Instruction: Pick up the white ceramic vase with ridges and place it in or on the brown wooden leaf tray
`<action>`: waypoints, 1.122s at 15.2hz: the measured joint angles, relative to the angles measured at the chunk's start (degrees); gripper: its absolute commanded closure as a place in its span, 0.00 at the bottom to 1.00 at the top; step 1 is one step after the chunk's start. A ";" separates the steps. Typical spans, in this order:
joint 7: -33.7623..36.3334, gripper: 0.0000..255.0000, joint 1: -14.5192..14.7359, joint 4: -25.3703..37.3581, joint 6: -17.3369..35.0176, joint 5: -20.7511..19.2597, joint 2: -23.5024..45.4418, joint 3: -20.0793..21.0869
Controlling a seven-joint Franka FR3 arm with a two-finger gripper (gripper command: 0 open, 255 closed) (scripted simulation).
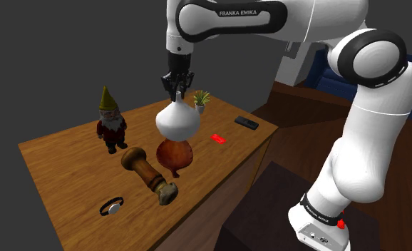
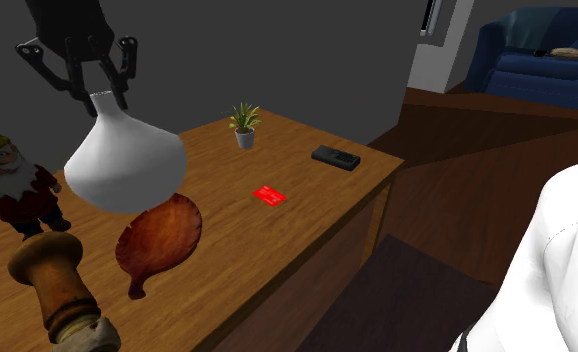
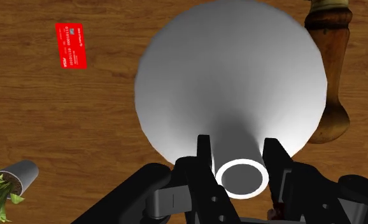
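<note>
- The fingers [image 3: 204, 159] are pinching the narrow neck of the white vase [image 1: 177, 120], one on each side.
- The vase is hanging clear of the surface [image 1: 62, 167], just above the brown leaf-shaped tray [image 1: 174, 153].
- Pickup looks done; lowering and releasing are left.
- The vase is hanging upright: long axis vertical, mouth pointing up.

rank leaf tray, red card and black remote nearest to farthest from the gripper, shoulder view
1. leaf tray, on the table right under the gripper and the vase it holds
2. red card, toward the view's right
3. black remote, farther right, near the table's edge
</note>
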 measured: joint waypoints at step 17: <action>0.20 1.00 -0.14 -11.77 12.75 -0.25 0.98 -0.15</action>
